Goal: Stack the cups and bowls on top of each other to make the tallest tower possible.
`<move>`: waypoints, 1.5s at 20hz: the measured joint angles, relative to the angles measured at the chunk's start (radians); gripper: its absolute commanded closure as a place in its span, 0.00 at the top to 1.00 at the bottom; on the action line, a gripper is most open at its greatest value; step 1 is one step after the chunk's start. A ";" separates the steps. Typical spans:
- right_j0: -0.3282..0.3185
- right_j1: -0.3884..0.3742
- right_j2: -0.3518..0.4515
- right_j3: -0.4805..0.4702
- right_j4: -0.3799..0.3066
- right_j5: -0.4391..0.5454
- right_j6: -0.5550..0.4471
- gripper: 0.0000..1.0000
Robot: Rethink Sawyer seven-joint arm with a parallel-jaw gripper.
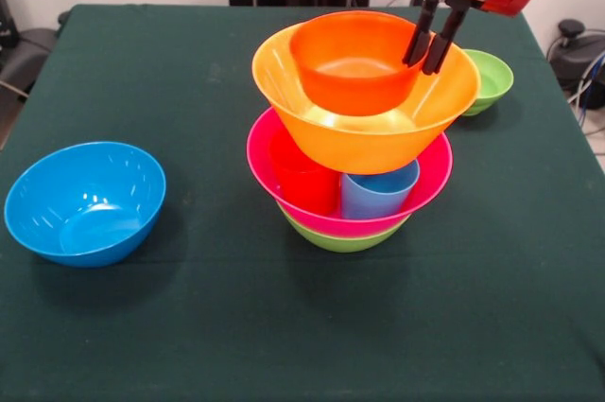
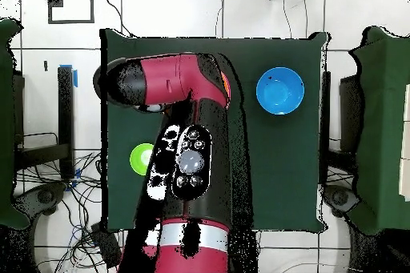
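Note:
The tower stands mid-table in the front view. A green bowl (image 1: 342, 239) is at the bottom, with a large pink bowl (image 1: 425, 184) on it. A red cup (image 1: 304, 180) and a light blue cup (image 1: 378, 192) stand in the pink bowl. A large yellow-orange bowl (image 1: 378, 142) rests on the cups. A small orange bowl (image 1: 352, 63) sits tilted inside it. My gripper (image 1: 430, 41) comes down at that bowl's right rim, its black fingers nearly together and shut on the rim. In the overhead view my arm hides the tower and the gripper.
A medium blue bowl (image 1: 85, 201) (image 2: 279, 90) stands alone near one side of the green-clothed table (image 1: 189, 326). A small green bowl (image 1: 490, 80) (image 2: 141, 158) sits beyond the tower, close to my arm (image 2: 188, 158). Cables lie on the floor around the table.

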 measured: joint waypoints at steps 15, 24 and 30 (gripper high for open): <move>0.016 -0.012 -0.005 0.017 0.000 -0.037 0.000 0.00; 0.017 -0.012 -0.008 0.018 0.000 -0.065 0.000 0.00; 0.017 -0.011 -0.010 0.018 0.000 -0.074 0.000 0.00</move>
